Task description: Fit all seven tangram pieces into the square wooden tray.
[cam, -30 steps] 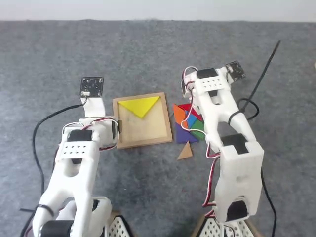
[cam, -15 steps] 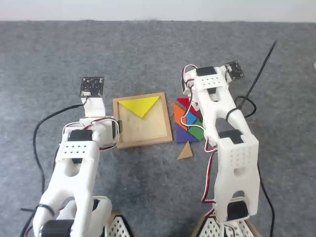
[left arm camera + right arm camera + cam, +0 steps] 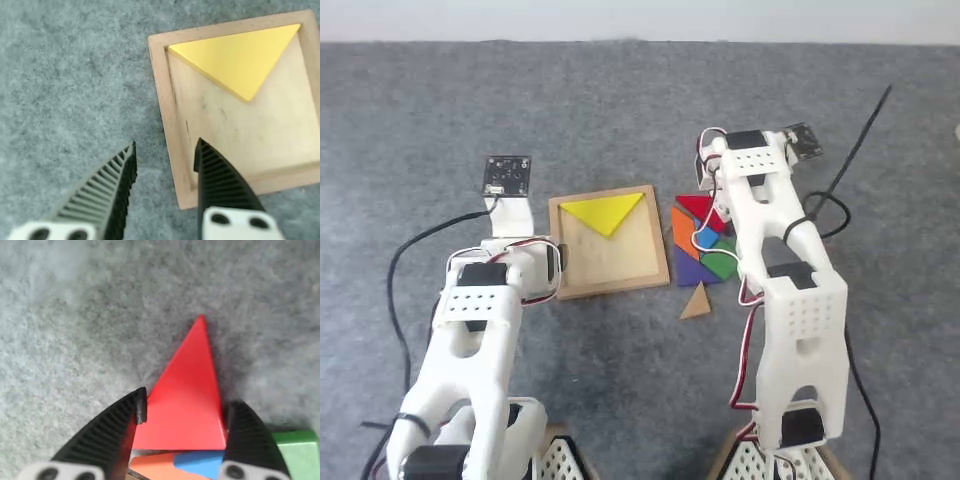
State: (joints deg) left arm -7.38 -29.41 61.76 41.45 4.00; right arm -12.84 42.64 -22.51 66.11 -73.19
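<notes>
Right hand (image 3: 187,409) spread astride a flat, sharp-cornered red triangle (image 3: 189,382)

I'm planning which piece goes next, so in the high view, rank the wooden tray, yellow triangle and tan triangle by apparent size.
Largest: wooden tray.
Next: yellow triangle.
Smallest: tan triangle.
All lie flat at a similar height, so nearness to the camera hardly skews this.

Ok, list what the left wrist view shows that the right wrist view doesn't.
Left wrist view: the square wooden tray, the yellow triangular piece in it, the left end effector open over the tray's edge. Right wrist view: the red triangular piece between the fingers of the open right end effector, orange, blue and green pieces beside it. Both: grey carpet.
</notes>
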